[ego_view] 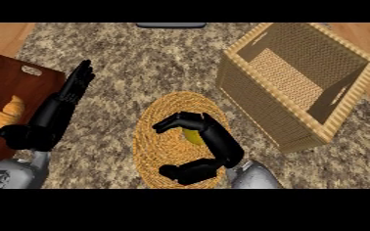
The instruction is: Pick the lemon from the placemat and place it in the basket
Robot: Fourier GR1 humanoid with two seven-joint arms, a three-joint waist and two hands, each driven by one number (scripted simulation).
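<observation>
My right hand (209,144) sits over the round woven placemat (155,127), fingers and thumb half curled above the lemon (192,136), of which only a yellow sliver shows between them. The lemon is still on the placemat, near its middle, well inside the rim. The basket (253,100) stands to the right and farther from me, apart from the placemat, its mouth wide open and tilted toward me, with bare speckled counter (145,63) between its near wall and the placemat's edge. My left hand (69,95) rests at the left, fingers straight and pointing away from me, beside the edge of a wooden board (22,85) that carries a pale pastry (13,106).
</observation>
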